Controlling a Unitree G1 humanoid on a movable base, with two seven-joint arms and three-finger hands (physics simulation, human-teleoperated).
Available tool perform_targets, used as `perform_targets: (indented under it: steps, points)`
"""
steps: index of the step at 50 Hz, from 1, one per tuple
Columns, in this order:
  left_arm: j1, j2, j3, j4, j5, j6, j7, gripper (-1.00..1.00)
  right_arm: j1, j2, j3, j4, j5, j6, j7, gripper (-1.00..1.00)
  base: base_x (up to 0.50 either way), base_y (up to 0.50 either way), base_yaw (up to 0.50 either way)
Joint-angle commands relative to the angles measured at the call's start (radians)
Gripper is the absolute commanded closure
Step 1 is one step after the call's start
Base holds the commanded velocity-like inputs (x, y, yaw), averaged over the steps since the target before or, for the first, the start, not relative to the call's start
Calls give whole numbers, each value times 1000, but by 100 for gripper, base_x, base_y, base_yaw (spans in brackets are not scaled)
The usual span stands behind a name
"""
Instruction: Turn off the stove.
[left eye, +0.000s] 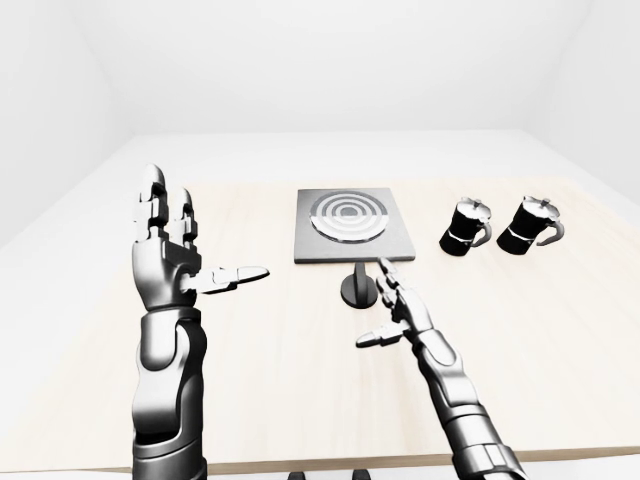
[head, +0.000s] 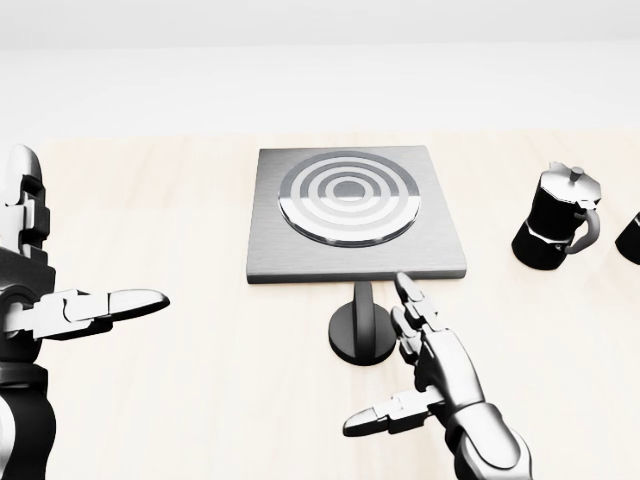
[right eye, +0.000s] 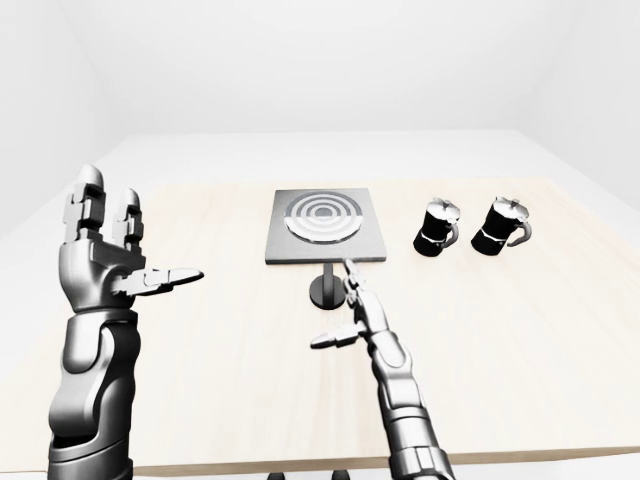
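We find the stove, a flat grey square plate with ringed burner, lying on the pale bench near the middle of the head view. Its knob, a dark round disc with a raised bar across it, sits just below the stove's lower edge. The bar's long axis runs up and down the head view, pointing toward the stove.

Our right hand is by far the nearer one. It hangs just to the right of the knob and a little below it, so the knob lies to the left of the fingers and slightly up the view. Those fingers are spread: two point up toward the stove's lower right corner, and the thumb sticks out leftward lower down, holding nothing. We judge the coming move to be a short shift to the left, so that the bar sits between thumb and fingers for a twist.

Our left hand is raised well apart at the left, its fingers also spread and empty, upright with the thumb pointing right.

The head view gives the knob's bar and the sideways gap plainly, yet we cannot tell from it whether the fingertips touch the disc's rim. The left-eye view shows both hands and forearms, and two dark coffee pots at the right, where the head view shows one whole and only the edge of the other.
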Motion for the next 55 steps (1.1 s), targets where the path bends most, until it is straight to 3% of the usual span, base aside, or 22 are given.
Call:
perform_targets:
  steps: [1, 55]
  points:
    - [1, -1, 0, 0, 0, 0, 0, -99, -2, 3, 4, 7, -4, 0, 2, -100, 0, 0, 0]
    - [-2, 6, 12, 20, -13, 0, 7, -99, -30, 56, 67, -10, -37, 0, 16, -100, 0, 0, 0]
